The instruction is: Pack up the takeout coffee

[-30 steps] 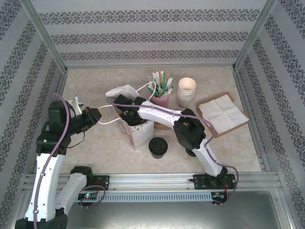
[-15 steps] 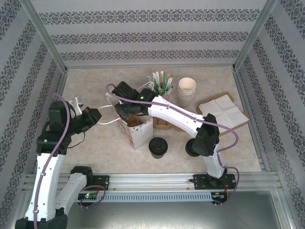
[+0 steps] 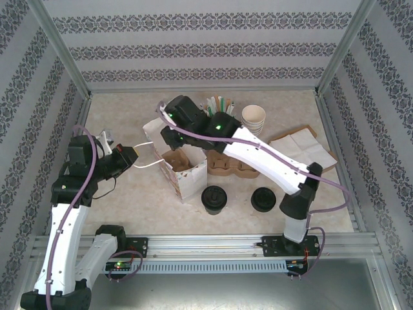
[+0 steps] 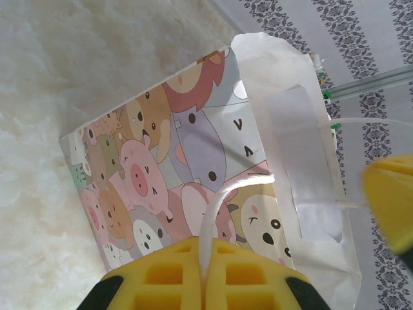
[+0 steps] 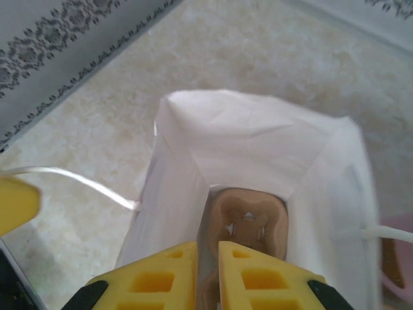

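The left takeout coffee (image 3: pixel 214 198) stands on the table (image 3: pixel 155 208) just in front of the paper bag (image 3: pixel 187 177). The right takeout coffee (image 3: pixel 264 199) stands near it on the same line. Both are well apart from the right gripper (image 3: pixel 171 141), which hangs over the bag's open mouth, fingers almost together with only a slit between them and nothing in them. The left gripper (image 3: pixel 132 157) is clamped on the bag's white handle (image 4: pixel 213 213), off to the bag's left.

A second ago the right arm's elbow covered most of the right cup. The arm has since swung up and outward, so both black lids show.

A cardboard carrier (image 5: pixel 248 223) sits deep in the bag, its near end cut off by the fingers. The blurred yellow shape at the edge of the left wrist view is probably the other gripper's finger.
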You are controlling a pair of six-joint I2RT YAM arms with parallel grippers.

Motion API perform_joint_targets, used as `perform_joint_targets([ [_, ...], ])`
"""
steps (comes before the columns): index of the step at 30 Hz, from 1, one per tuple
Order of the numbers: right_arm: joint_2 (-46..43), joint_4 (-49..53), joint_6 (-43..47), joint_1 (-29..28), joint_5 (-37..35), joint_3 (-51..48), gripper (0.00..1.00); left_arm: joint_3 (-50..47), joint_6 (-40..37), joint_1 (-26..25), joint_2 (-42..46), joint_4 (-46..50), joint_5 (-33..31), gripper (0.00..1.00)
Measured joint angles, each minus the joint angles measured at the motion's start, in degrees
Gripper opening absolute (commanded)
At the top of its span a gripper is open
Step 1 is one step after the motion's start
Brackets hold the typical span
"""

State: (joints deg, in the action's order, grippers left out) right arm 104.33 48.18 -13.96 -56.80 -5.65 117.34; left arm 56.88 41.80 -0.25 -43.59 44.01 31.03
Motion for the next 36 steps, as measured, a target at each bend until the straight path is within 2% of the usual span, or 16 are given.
perform_joint_targets([
  [3,-4.50,-0.61,2.45,0.00,-1.01,-1.40,0.23,-0.02,0.31,0.00,-0.26,-0.31,-0.02,0.06],
  [8,-14.40,-1.79,6.64,0.00,-3.89,-9.14,0.26,-0.02,0.59,0.00,-0.28,-1.25,-0.22,0.06],
  [11,-20.04,-2.10,8.46,0.02,-5.99,-14.97,0.29,-0.02,0.72,0.00,-0.31,-1.62,-0.46,0.07],
  [15,-27.65,-2.69,10.16,0.02,-7.93,-23.47,0.39,-0.02,0.72,0.00,-0.50,-2.12,-1.29,0.07],
  [24,-44.76,-3.63,10.91,0.04,-9.11,-41.38,0.49,-0.02,0.72,0.00,-0.59,-2.51,-2.80,0.07],
  [30,-50.49,-3.67,9.97,0.04,-7.43,-51.45,0.54,-0.02,0.72,0.00,-0.59,-2.54,-2.82,0.07],
  [36,-52.65,-3.96,9.44,0.04,-3.63,-59.60,0.61,-0.02,0.72,0.00,-0.55,-2.54,-2.82,0.07],
])
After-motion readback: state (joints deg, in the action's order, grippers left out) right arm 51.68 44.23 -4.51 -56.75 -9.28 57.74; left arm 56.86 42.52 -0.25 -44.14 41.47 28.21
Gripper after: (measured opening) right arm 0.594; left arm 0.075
